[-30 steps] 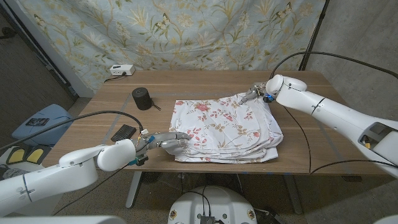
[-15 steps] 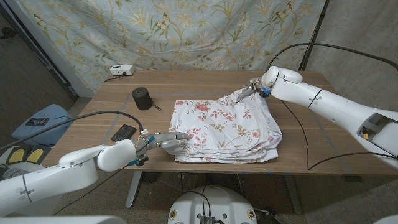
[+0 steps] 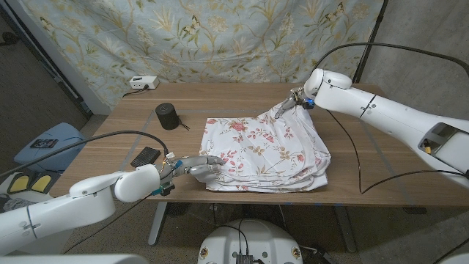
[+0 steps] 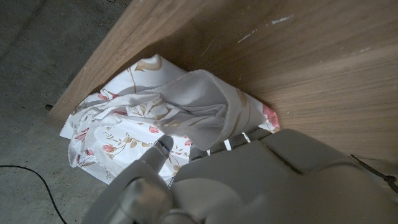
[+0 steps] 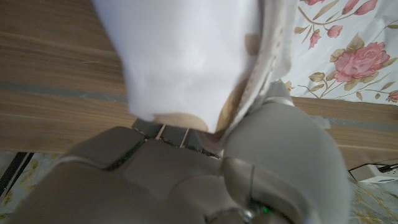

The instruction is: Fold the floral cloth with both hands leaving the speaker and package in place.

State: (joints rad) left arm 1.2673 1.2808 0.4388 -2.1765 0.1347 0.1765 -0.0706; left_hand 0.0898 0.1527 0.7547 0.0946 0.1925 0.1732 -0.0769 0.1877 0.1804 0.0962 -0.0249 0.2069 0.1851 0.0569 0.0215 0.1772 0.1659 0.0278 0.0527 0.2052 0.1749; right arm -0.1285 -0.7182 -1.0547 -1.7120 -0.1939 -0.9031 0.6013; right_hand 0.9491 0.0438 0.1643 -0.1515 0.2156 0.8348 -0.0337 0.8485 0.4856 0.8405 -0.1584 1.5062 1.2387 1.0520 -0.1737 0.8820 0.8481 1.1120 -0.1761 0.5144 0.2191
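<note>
The white floral cloth (image 3: 265,150) lies folded in layers on the wooden table (image 3: 242,99). My right hand (image 3: 296,103) grips the cloth's far right corner and holds it lifted off the table; in the right wrist view the cloth (image 5: 186,56) drapes over that hand (image 5: 205,174). My left hand (image 3: 196,167) grips the cloth's near left corner at the table's front edge. In the left wrist view bunched cloth (image 4: 168,112) sits in that hand (image 4: 249,180). A black cylindrical speaker (image 3: 167,116) stands at the cloth's far left. A dark flat package (image 3: 145,156) lies near the front left.
A white power strip (image 3: 143,83) sits on the table's far left edge. A floral curtain (image 3: 220,37) hangs behind the table. Black cables (image 3: 352,158) trail over the table's right part. A blue object (image 3: 47,143) sits on the floor at left.
My right hand has lifted the far right corner of the cloth and carried it farther back and slightly left. The left hand has stayed in place.
</note>
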